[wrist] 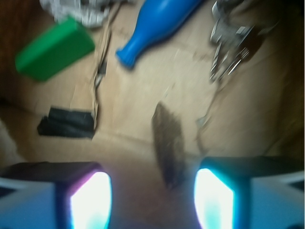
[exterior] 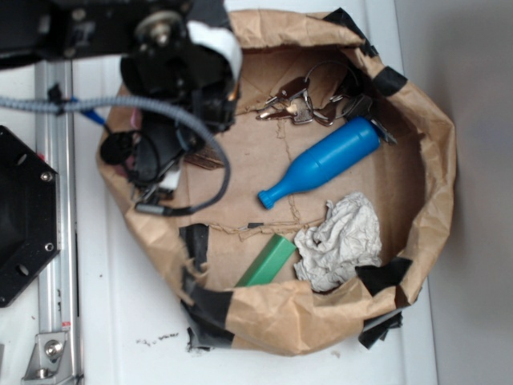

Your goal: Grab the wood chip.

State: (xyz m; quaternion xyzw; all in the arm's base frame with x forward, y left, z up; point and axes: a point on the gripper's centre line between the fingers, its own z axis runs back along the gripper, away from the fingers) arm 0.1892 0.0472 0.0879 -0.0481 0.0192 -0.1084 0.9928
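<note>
My fingers are wide, nothing held. The chip lies flat on the bag floor, its near end between my tips, slightly right of centre. Wrist view blurred. Bottle, keys and green block sit further off, well apart from the chip. In the exterior view my arm hides most of the chip. Step looks like the approach, pre-grasp. Next move probably calls for dropping lower, centring on the chip, then closing across its narrow width.
</note>
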